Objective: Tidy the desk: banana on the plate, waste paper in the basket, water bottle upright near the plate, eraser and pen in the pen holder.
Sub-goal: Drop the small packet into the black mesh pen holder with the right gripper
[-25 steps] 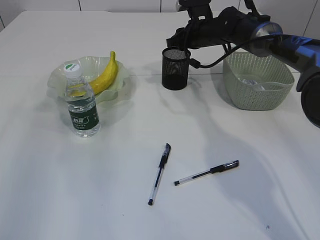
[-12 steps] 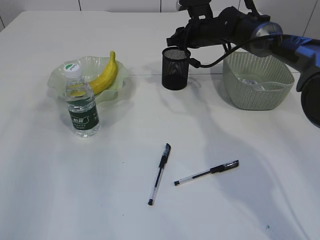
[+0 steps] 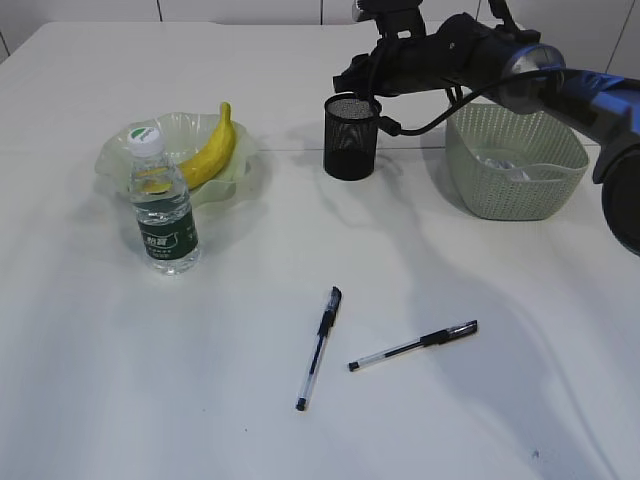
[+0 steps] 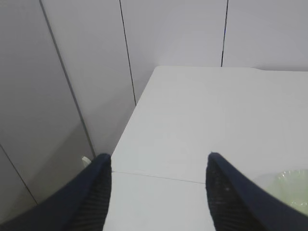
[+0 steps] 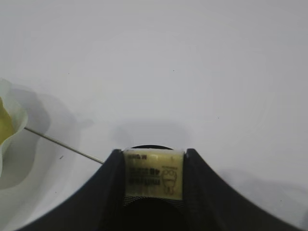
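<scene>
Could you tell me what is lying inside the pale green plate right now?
The banana lies inside the plate. The water bottle standing in front covers the plate's near-left part, so anything there cannot be seen.

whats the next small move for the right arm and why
Probably open the jaws to drop the eraser. It sits clamped in the right gripper directly above the dark mouth of the pen holder, so releasing should land it inside.

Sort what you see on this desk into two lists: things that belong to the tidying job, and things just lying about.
Part of the job:
banana
plate
water bottle
pen holder
basket
eraser, held between the right gripper fingers
two pens
paper in the basket

Just lying about:
nothing visible
</scene>
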